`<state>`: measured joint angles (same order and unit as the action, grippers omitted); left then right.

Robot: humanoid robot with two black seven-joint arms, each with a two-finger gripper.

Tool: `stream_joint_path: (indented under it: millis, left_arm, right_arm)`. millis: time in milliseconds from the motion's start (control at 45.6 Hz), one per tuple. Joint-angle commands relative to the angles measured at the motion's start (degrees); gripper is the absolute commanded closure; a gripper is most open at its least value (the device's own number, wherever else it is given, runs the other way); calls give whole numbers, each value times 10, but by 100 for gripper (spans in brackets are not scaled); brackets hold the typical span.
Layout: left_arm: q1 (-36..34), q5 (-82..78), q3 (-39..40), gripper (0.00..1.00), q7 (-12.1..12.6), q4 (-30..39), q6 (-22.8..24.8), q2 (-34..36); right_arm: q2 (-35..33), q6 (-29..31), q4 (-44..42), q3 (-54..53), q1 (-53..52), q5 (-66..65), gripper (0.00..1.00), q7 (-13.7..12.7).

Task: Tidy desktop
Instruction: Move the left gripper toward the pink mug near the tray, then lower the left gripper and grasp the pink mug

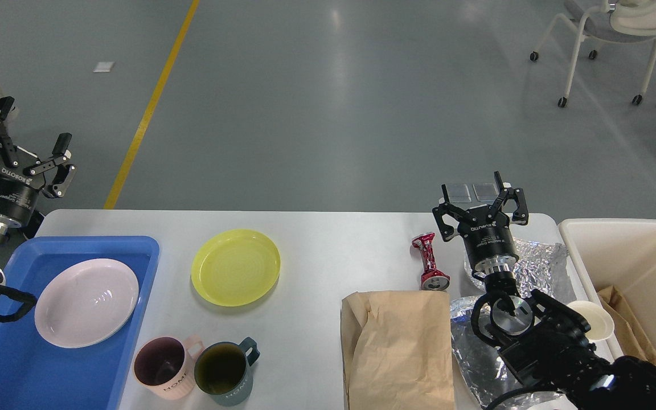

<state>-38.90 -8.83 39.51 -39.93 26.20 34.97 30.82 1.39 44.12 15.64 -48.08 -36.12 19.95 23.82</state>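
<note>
The smooth, pale grey tabletop [316, 250] with its rounded corners fills the lower half of our view. At its left edge sits a glossy blue plastic tray [94, 247], and in it lies a round, shallow pale pink plate [86, 302]. Just beside the tray rests a translucent yellow plate [236, 266] with faint concentric rings. Near the front edge two mugs touch: a pink mug [163, 365] and a dark teal mug [224, 371]. Right of centre lies a creased brown paper bag [399, 353], flat and matte, and just behind it a crushed red can [429, 261] on its side. Crinkled silver foil [536, 262] spreads beneath our right gripper [482, 205], whose jaws are spread and hold nothing. A cream plastic bin [624, 233] stands at the right edge. Our left gripper [29, 136] hovers left of the tabletop, jaws spread, empty.
</note>
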Motion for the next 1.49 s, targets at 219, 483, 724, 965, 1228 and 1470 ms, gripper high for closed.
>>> stream_joint_path:
  millis: [219,483,724,965,1228,1470]
  left_arm:
    - [-13,1,-68,0,0,1,-37,-2]
    - [-99,3,-276,0,32,26,22,82]
    - [-381,0,-717,0,39,136,32,157]
    - [-734,3,-1128,0,45,358,54,166]
    - [-943,-100,-1275,0,46,549,47,110]
    - [-888,-291,-1276,0,61,627,-125,87]
  right_arm:
    - [0,0,0,0,0,0,0,0]
    - [-1,0,0,0,0,0,0,0]
    - [-1,0,0,0,0,0,0,0]
    - [-1,0,0,0,0,0,0,0]
    - [-1,0,0,0,0,0,0,0]
    - [-1,0,0,0,0,0,0,0]
